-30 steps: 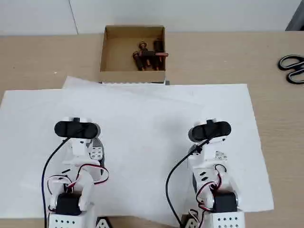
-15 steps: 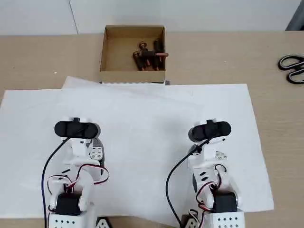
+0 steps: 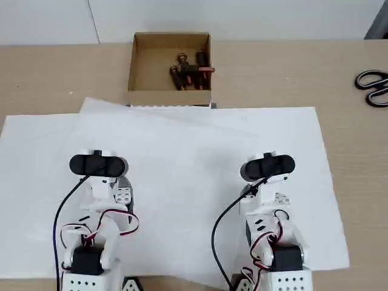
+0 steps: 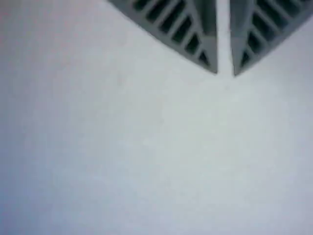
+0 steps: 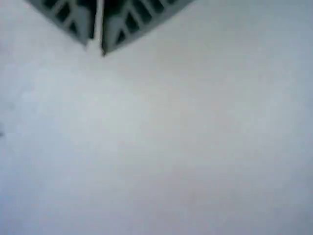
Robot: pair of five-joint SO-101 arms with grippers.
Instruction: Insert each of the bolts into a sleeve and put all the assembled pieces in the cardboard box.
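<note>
Bolts in sleeves, small dark brown metal pieces (image 3: 189,71), lie bunched in the open cardboard box (image 3: 148,70) on the wooden table (image 3: 273,66). We judge them stiff, smooth and apt to roll, best pinched across the sleeve. Our left gripper (image 4: 225,73) and right gripper (image 5: 96,49) are closed on nothing above the white paper sheet (image 3: 194,157). Black-handled scissors (image 3: 373,86) lie well apart; only the box walls would hinder us.

A: What colours are showing on the bench (image 3: 60,66)?
B: It's looking pale tan, wood-grained; the paper (image 3: 182,157) is showing plain white.
A: And the cardboard box (image 3: 139,68)?
B: It's showing brown, the assembled pieces (image 3: 191,71) gleaming dark brown and copper. The left claw (image 4: 225,73) and right claw (image 5: 96,49) are showing ribbed grey.
</note>
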